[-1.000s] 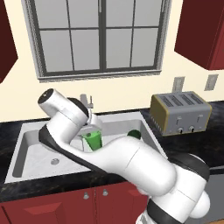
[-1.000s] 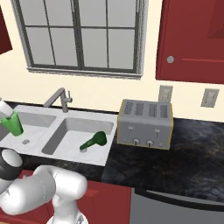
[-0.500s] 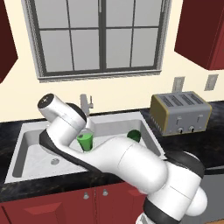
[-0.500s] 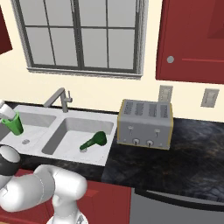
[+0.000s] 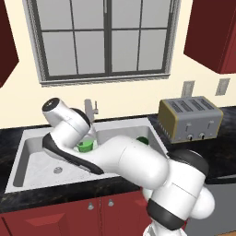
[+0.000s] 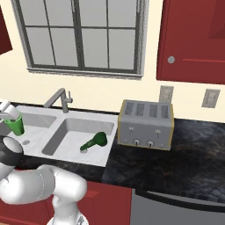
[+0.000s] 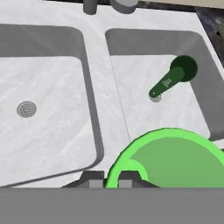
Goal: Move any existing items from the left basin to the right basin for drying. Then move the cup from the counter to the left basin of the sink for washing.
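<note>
Gripping the cup point(image 6: 16, 126) by its rim, the gripper point(image 7: 111, 178) has its jaws shut on it: one fingertip inside the rim, one outside, per hand view. Cup is bright light green and upright, w/ open top up, hanging above the sink point(image 5: 152, 126) near the divider btwn basins, over the left basin point(image 7: 43, 109). Not touching the basin floor in right base view. Left basin shows bare white marbled surface w/ small round drain point(image 7: 26, 109).

Dark green bottle point(image 6: 94, 142) lies on its side in the right basin point(image 7: 192, 43), wide round end toward far right, narrow neck toward that basin's drain. Well apart from cup.

Faucet point(image 6: 58, 98) stands at far side of divider. Toaster point(image 6: 145, 124) sits on black counter point(image 6: 184, 162), just right of sink.
</note>
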Robot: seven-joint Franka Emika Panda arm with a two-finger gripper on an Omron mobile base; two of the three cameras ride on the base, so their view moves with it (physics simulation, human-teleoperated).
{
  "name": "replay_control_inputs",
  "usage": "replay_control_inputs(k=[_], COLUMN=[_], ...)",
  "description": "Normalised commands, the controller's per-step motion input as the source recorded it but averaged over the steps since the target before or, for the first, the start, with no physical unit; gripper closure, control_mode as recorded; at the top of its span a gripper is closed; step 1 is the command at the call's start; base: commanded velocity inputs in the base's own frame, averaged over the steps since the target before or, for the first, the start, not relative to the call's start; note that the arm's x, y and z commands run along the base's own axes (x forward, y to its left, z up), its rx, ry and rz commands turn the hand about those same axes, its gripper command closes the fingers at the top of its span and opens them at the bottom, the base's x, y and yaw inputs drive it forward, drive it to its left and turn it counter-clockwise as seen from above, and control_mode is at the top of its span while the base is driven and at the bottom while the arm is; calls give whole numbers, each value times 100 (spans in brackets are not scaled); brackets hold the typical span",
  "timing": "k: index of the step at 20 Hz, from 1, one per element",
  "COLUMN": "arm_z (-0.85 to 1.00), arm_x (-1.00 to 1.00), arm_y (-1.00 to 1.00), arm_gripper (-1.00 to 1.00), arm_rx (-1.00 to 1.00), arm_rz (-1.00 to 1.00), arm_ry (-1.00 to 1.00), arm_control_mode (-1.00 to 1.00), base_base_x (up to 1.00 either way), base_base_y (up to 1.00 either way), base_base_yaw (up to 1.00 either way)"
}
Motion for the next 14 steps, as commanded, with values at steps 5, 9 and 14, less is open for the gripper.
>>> replay_control_inputs(k=[5,9,14], arm_z=[-26,-27,-24], arm_x=[44,33,35], arm_y=[17,11,17], arm_gripper=[100,100,100], arm_rx=[1,1,0], arm_rz=[1,0,0], arm_ry=[0,0,1], arm_control_mode=[-100,-100,-100], base_base_x=[0,0,0], base_base_y=[0,0,0], base_base_yaw=[0,0,0])
